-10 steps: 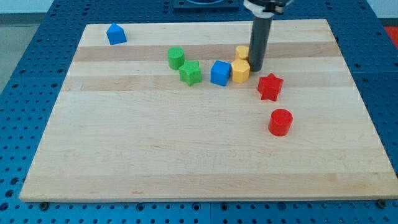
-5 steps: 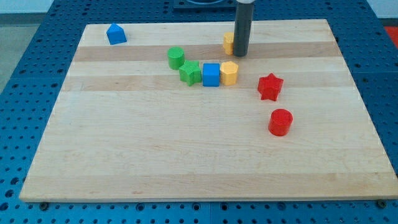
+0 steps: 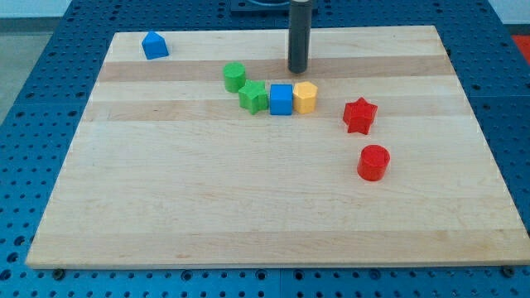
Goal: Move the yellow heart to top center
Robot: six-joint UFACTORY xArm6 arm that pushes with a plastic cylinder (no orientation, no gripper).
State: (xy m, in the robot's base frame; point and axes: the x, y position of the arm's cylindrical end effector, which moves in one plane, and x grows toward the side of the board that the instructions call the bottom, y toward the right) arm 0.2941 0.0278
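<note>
My tip [image 3: 298, 70] rests on the wooden board [image 3: 248, 199] near the top centre, just above the blue cube [image 3: 281, 99] and the yellow hexagon [image 3: 305, 97]. The yellow heart does not show; the rod stands where it last showed and seems to hide it. The tip is apart from the row of blocks below it.
A green star [image 3: 253, 96] touches the blue cube's left side, with a green cylinder [image 3: 234, 77] up-left of it. A blue house-shaped block [image 3: 155, 45] sits at the top left. A red star [image 3: 359, 115] and a red cylinder [image 3: 373, 162] lie at the right.
The rod has moved left and toward the view's top, pushing the yellow heart that way; the heart is now hidden. Earlier the yellow hexagon and blue cube were nudged left against the green star.
</note>
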